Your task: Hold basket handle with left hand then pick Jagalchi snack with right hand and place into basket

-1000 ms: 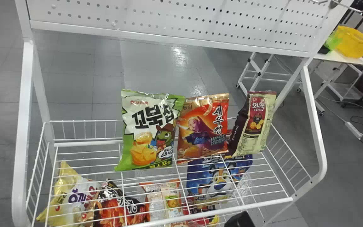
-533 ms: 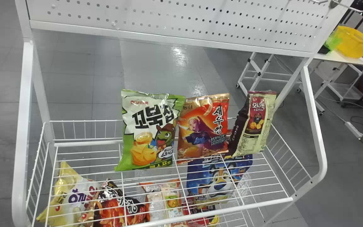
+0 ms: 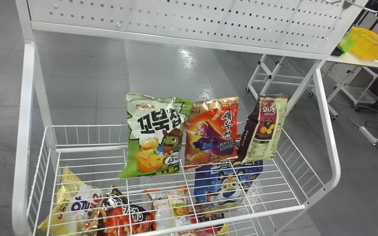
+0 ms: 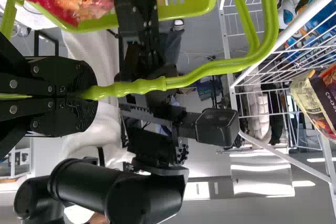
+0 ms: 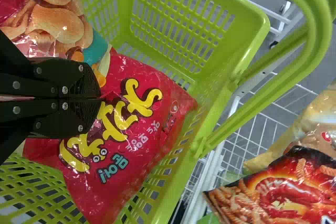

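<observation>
Moderate, fairly even light fills the head view, with a white glare on the grey floor (image 3: pixel 186 59) and small glints along the top of the green snack bag (image 3: pixel 156 131). In the left wrist view the lights (image 4: pixel 303 183) burn out to plain white against the dark arm (image 4: pixel 142 198), while crinkled highlights dot the brightly lit Jagalchi snack (image 5: pixel 149 153) in the right wrist view.

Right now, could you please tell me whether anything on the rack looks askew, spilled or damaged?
The maroon bag at the upper shelf's right end leans and looks turned, its small print showing, while the green bag and orange bag face forward. Lower down, the yellow bag tilts. I see no spill or tear.
</observation>
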Action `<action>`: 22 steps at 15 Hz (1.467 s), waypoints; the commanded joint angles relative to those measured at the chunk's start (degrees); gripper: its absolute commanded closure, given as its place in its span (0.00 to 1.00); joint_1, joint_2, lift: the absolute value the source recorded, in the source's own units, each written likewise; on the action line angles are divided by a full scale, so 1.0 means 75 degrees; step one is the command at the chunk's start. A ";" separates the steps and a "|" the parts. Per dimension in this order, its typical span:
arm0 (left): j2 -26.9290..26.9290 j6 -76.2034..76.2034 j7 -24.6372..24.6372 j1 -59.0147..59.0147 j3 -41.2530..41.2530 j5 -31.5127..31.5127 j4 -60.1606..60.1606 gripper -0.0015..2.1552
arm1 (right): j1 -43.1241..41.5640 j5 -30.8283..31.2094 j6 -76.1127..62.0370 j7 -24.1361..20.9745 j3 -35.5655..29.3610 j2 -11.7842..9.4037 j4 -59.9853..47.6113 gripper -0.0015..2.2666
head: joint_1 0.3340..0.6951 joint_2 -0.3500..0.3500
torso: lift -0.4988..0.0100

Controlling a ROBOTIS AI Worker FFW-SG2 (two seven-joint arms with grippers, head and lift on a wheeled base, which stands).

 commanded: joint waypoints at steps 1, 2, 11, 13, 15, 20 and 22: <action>0.0000 0.0004 -0.0003 -0.0014 0.0039 0.0023 0.0020 0.57 | -0.0347 0.0000 -0.0124 -0.0072 0.0237 0.0071 0.0571 0.79 | 1.00 0.00 | 0.96; 0.0000 0.0004 -0.0026 -0.0002 0.0062 0.0023 0.0020 0.57 | -0.0393 0.0012 -0.0124 -0.0107 0.0261 0.0071 0.0688 0.62 | 1.00 0.00 | 0.96; -0.0082 -0.0019 0.0044 -0.0073 0.0074 0.0070 0.0102 0.57 | 0.0649 -0.1922 -0.0147 -0.0131 -0.2727 0.0399 -0.1960 0.01 | 1.00 0.00 | 0.96; -0.0117 -0.0043 0.0056 -0.0049 0.0074 0.0046 0.0114 0.57 | 0.0673 -0.2707 -0.0780 -0.0142 -0.3536 0.0798 -0.2136 0.02 | 1.00 0.00 | 0.96; -0.0129 -0.0043 0.0032 -0.0049 0.0074 0.0046 0.0137 0.57 | 0.0778 -0.3129 -0.1905 -0.0166 -0.3911 0.1149 -0.2112 0.02 | 1.00 0.00 | 0.96; -0.0129 -0.0254 -0.0026 -0.0049 0.0086 0.0046 0.0254 0.57 | 0.1235 -0.3164 -0.4765 -0.0951 -0.3724 0.1735 -0.2007 0.03 | 1.00 0.00 | 0.96; -0.0141 -0.0301 -0.0061 -0.0061 0.0086 0.0046 0.0325 0.57 | 0.1329 -0.3082 -0.5421 -0.1525 -0.3559 0.1806 -0.1819 0.03 | 1.00 0.00 | 0.96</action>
